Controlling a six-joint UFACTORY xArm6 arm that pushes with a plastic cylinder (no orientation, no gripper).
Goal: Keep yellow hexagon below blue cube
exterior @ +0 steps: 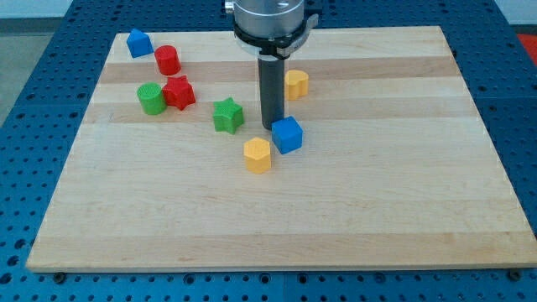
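One pale wooden board (336,218) on blue pegboard (50,50); no claw visible.

The arm's metal housing (270,18) is running out of the view's top edge, leaving everything above it unseen. The dark rod is covering part of the left side of a yellow block (297,83), so its shape is staying unclear. My tip (270,127) is sitting just at the blue cube (287,134), and whether the two are touching is not showing. The board's (403,210) bottom edge is hiding part of the blue pegboard (25,101).
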